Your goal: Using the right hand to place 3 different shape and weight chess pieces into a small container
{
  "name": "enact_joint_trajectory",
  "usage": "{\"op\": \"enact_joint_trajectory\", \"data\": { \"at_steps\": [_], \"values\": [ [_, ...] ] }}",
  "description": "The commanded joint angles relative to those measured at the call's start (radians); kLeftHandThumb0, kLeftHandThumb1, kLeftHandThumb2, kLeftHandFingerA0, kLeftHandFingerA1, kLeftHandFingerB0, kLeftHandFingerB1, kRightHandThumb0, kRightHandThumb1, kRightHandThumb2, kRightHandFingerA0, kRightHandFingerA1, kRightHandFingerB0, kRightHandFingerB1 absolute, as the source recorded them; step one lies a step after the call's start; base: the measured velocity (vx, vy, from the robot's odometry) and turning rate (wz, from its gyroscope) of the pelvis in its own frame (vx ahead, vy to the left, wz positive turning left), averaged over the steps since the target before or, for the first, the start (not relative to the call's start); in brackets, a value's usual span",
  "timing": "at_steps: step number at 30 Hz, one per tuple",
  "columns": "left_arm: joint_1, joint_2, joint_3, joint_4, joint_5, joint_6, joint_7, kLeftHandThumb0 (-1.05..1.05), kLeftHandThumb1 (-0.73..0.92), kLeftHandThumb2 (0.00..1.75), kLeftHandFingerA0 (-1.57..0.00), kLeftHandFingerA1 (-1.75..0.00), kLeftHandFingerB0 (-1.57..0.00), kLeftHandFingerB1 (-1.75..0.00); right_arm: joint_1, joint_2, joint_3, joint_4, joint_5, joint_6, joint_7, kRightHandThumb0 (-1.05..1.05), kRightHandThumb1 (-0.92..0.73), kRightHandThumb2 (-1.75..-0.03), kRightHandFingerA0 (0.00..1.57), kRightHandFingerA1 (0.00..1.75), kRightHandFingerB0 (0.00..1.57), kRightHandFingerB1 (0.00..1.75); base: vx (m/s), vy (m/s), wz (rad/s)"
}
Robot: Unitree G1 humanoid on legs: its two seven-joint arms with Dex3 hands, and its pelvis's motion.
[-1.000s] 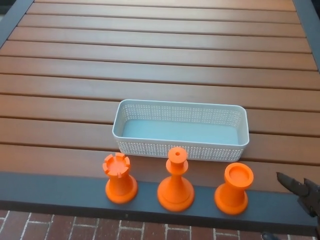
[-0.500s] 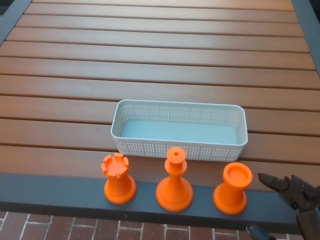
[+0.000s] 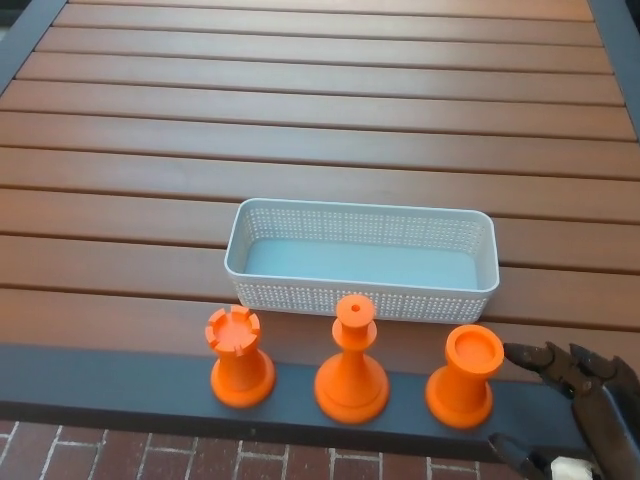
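Three orange chess pieces stand upright in a row on the table's dark front edge: a rook [image 3: 240, 357] at the left, a bishop-like piece [image 3: 352, 359] in the middle, and a cup-topped piece [image 3: 464, 377] at the right. Just behind them sits an empty white perforated container [image 3: 362, 297]. My black right hand [image 3: 572, 405] is at the lower right, just right of the cup-topped piece, open, with fingers spread and thumb below. It touches that piece's rim with a fingertip. My left hand does not show.
The table top is brown wooden slats [image 3: 320, 130] with a dark grey border [image 3: 120, 385]. Red brick floor [image 3: 150, 450] lies below the front edge.
My right hand has moved in from the right edge toward the cup-topped piece, showing more fingers and the thumb. The pieces and container have not moved.
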Motion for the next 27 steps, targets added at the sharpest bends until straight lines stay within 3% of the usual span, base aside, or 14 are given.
{"op": "enact_joint_trajectory", "data": {
  "at_steps": [1, 3, 4, 5, 9, 12, 13, 16, 17, 21, 22, 25, 26, 27],
  "values": [
    [0.016, 0.002, -0.004, -0.018, -0.004, -0.067, -0.019, -0.1, 0.35, 1.44, -1.24, -1.18, -1.05, -0.97, -0.025, -0.014, -0.007, -0.006, -0.037, 0.1, 0.007, -0.73, -0.5, -0.88, 0.2, 0.58, 0.32, 0.51, 0.0, 0.0, 0.0],
    [0.026, -0.001, -0.006, -0.031, -0.007, -0.069, -0.026, -0.1, 0.35, 1.44, -1.24, -1.18, -1.05, -0.97, -0.026, -0.013, -0.001, -0.018, -0.049, 0.114, 0.005, -0.73, -0.5, -0.88, 0.2, 0.58, 0.32, 0.51, 0.0, 0.0, 0.0],
    [0.032, -0.003, -0.009, -0.044, -0.004, -0.063, -0.022, -0.1, 0.35, 1.43, -1.24, -1.18, -1.05, -0.97, -0.025, -0.013, 0.0, -0.024, -0.044, 0.113, 0.005, -0.7, -0.62, -0.59, 0.23, 0.56, 0.39, 0.4, 0.0, 0.0, 0.0],
    [0.036, -0.002, -0.012, -0.053, 0.009, -0.054, -0.009, -0.15, 0.36, 1.38, -1.23, -1.18, -1.05, -0.98, -0.023, -0.015, 0.002, -0.026, -0.042, 0.107, 0.004, -0.71, -0.49, -0.86, 0.23, 0.59, 0.32, 0.49, 0.0, 0.0, 0.0],
    [0.044, 0.001, -0.019, -0.072, 0.025, -0.038, 0.008, -0.15, 0.36, 1.38, -1.23, -1.18, -1.05, -0.98, -0.02, -0.02, 0.008, -0.03, -0.041, 0.103, 0.002, -0.71, -0.49, -0.86, 0.23, 0.59, 0.32, 0.49, 0.0, 0.0, 0.0],
    [0.026, -0.003, -0.01, -0.046, -0.004, -0.056, -0.015, -0.1, 0.32, 1.47, -1.26, -1.19, -1.07, -0.98, -0.021, -0.027, 0.047, -0.033, -0.054, 0.054, -0.015, -0.74, -0.48, -0.86, 0.24, 0.6, 0.33, 0.5, 0.0, 0.0, 0.0],
    [0.028, -0.004, -0.009, -0.043, -0.011, -0.07, -0.024, -0.14, 0.33, 1.45, -1.25, -1.19, -1.08, -1.01, -0.024, -0.024, 0.066, -0.043, -0.06, 0.059, -0.009, -0.73, -0.61, -0.59, 0.22, 0.56, 0.33, 0.38, 0.0, 0.0, 0.0],
    [0.033, -0.004, -0.008, -0.041, -0.017, -0.089, -0.036, -0.14, 0.33, 1.45, -1.25, -1.19, -1.08, -1.01, -0.029, -0.019, 0.091, -0.058, -0.066, 0.076, 0.002, -0.73, -0.61, -0.59, 0.22, 0.56, 0.33, 0.38, 0.0, 0.0, 0.0],
    [0.046, -0.01, -0.01, -0.061, -0.022, -0.084, -0.043, -0.14, 0.32, 1.49, -1.23, -1.22, -1.1, -1.06, -0.047, -0.037, 0.105, -0.054, -0.101, 0.112, 0.029, -0.77, -0.46, -0.89, 0.0, 0.41, 0.05, 0.45, 0.0, 0.0, 0.0],
    [0.068, -0.02, -0.011, -0.098, -0.031, -0.071, -0.055, -0.14, 0.32, 1.49, -1.23, -1.22, -1.1, -1.06, -0.078, -0.065, 0.129, -0.049, -0.154, 0.173, 0.069, -0.77, -0.46, -0.89, 0.0, 0.41, 0.05, 0.45, 0.0, 0.0, 0.0],
    [0.075, -0.025, -0.01, -0.108, -0.049, -0.077, -0.075, -0.12, 0.24, 1.54, -1.27, -1.29, -1.11, -1.1, -0.091, -0.082, 0.138, -0.043, -0.189, 0.204, 0.093, -0.97, -0.55, -0.9, 0.0, 0.39, 0.0, 0.25, 0.0, 0.0, 0.0],
    [0.09, -0.035, -0.007, -0.129, -0.078, -0.083, -0.11, -0.12, 0.24, 1.54, -1.27, -1.29, -1.11, -1.1, -0.111, -0.111, 0.158, -0.04, -0.244, 0.261, 0.132, -0.97, -0.55, -0.9, 0.0, 0.39, 0.0, 0.25, 0.0, 0.0, 0.0],
    [0.098, -0.038, -0.006, -0.134, -0.091, -0.088, -0.127, -0.14, 0.26, 1.55, -1.3, -1.31, -1.1, -1.13, -0.118, -0.116, 0.155, -0.029, -0.252, 0.294, 0.145, -0.91, -0.5, -0.86, 0.0, 0.62, 0.0, 0.43, 0.0, 0.0, 0.0],
    [0.101, -0.039, -0.006, -0.136, -0.095, -0.089, -0.133, -0.14, 0.26, 1.55, -1.3, -1.31, -1.1, -1.13, -0.121, -0.119, 0.156, -0.027, -0.255, 0.305, 0.149, -0.91, -0.5, -0.86, 0.0, 0.62, 0.0, 0.43, 0.0, 0.0, 0.0]
  ]
}}
